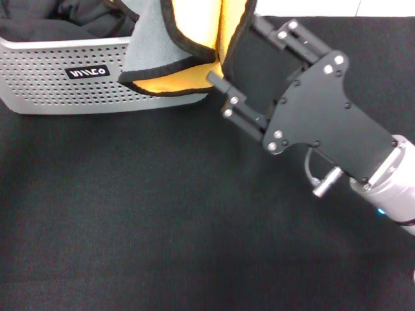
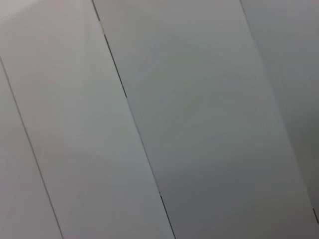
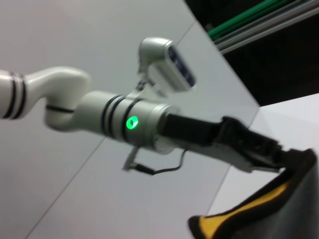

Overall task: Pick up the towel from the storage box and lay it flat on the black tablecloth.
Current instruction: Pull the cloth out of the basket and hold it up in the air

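The towel (image 1: 194, 32), yellow-orange and grey with a black hem, hangs lifted over the right end of the storage box (image 1: 58, 91); its top runs out of the head view. My right gripper (image 1: 235, 50) reaches in from the right over the black tablecloth (image 1: 130, 214). Its fingers stand apart at the towel's right hem. My left gripper is out of the head view. In the right wrist view the left gripper (image 3: 286, 157) is raised and closed on the top edge of the towel (image 3: 279, 209).
Dark bundled cloths (image 1: 52, 19) lie inside the storage box at the back left. The tablecloth stretches across the front and the left. The left wrist view shows only pale grey panels (image 2: 189, 119).
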